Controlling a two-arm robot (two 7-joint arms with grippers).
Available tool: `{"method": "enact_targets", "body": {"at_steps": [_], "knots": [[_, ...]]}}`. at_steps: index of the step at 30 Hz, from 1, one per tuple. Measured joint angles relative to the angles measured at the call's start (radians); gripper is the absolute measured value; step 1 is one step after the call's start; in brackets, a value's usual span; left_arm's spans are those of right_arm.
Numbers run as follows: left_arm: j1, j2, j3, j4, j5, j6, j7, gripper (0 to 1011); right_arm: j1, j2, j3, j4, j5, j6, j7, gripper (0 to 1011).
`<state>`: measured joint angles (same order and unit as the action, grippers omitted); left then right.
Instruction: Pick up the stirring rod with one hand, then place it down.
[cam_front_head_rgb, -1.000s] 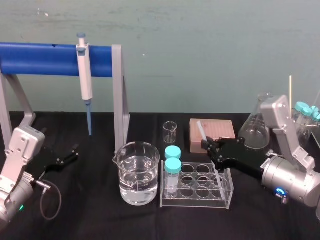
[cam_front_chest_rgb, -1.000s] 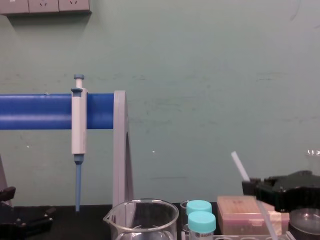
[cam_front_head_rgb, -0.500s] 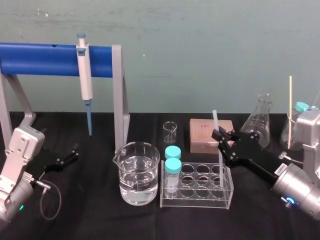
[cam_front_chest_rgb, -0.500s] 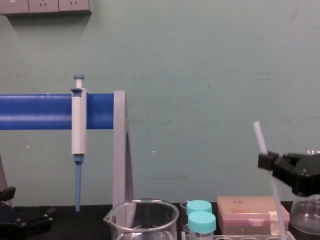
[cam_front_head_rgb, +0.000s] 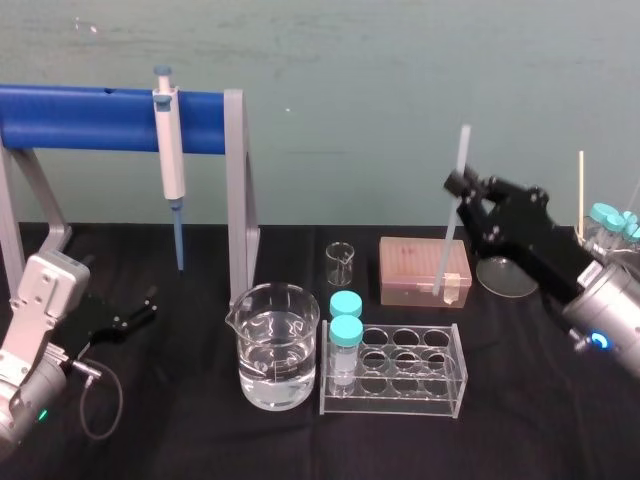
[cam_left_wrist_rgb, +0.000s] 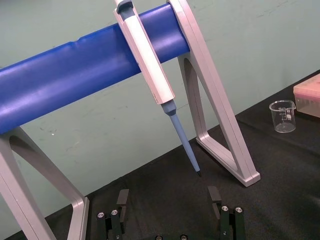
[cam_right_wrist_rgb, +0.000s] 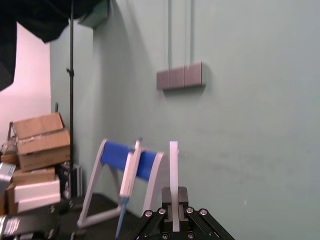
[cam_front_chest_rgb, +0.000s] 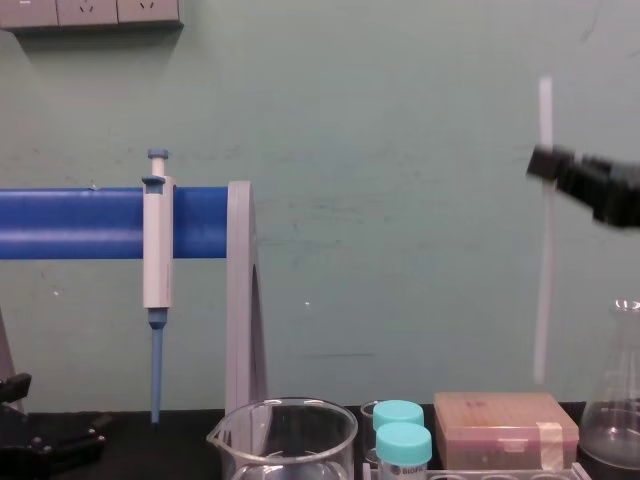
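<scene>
Holding the stirring rod (cam_front_head_rgb: 449, 225) near upright over the pink box (cam_front_head_rgb: 410, 268), clear of the bench (cam_front_head_rgb: 200, 440), the right gripper (cam_front_head_rgb: 463, 184) is clamping its jaws on the rod's upper part. Pick-up appears complete; placing down is outstanding. The left gripper (cam_front_head_rgb: 135, 311) is sitting parked at the bench's left, jaws apart.

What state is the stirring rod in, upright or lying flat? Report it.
Upright. The stirring rod hangs nearly vertical in the right pincer, gripped near its top, its lower end above the pink box.

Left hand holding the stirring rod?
No, the right hand grips the stirring rod; the left hand sits open by the pipette stand.
</scene>
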<state>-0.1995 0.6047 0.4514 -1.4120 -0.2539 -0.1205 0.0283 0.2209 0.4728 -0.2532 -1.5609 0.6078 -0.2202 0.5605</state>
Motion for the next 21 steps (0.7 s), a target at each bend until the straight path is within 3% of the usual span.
{"method": "enact_targets", "body": {"at_steps": [10,21], "knots": [[0.0,0.0,0.0,0.0,0.0,0.0,0.0,1000,0.047,-0.006,0.023,-0.015,-0.008,-0.031,0.008,64],[0.0,0.0,0.0,0.0,0.0,0.0,0.0,1000,0.05,-0.005,0.029,-0.022,-0.021,-0.037,0.01,64]]}}
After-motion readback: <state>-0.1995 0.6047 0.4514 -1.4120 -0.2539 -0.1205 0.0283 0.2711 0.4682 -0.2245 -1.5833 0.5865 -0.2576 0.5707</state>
